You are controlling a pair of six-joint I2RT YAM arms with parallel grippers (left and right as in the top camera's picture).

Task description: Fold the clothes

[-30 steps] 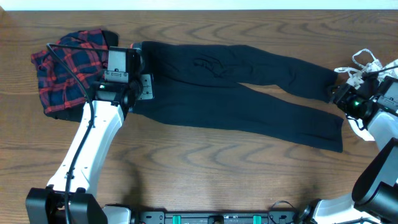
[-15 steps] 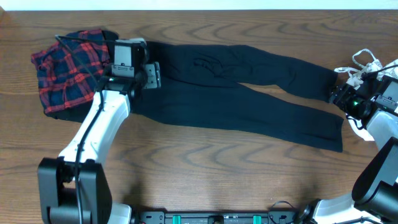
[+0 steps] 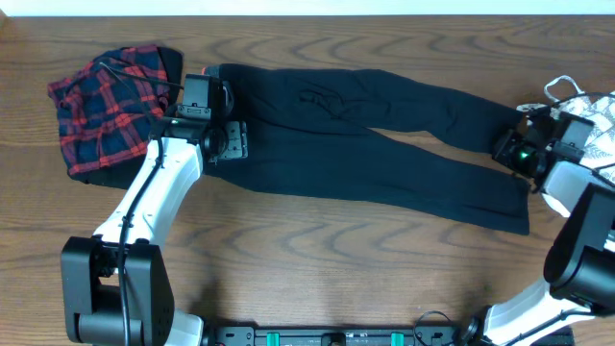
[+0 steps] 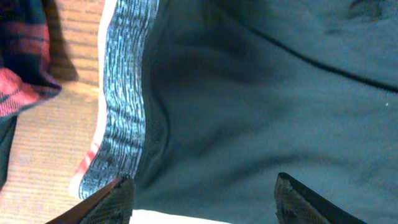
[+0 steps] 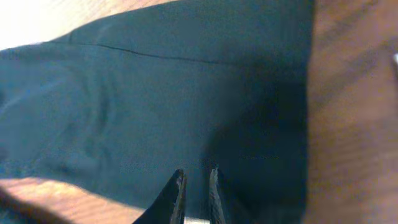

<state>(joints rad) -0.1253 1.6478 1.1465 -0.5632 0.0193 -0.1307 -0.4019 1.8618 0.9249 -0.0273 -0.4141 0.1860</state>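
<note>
Matte black leggings (image 3: 317, 144) lie flat, waistband (image 4: 124, 93) ribbed grey; left gripper (image 4: 202, 199) spread, right gripper (image 5: 196, 190) pressed nearly together.

A robotics lab bench, it seems: plain wood-grain tabletop (image 3: 317, 269) under my jaws, my left arm (image 3: 154, 197) and right arm (image 3: 588, 226) mounted at its edge.

No legible text, no labels, no numbers
</note>
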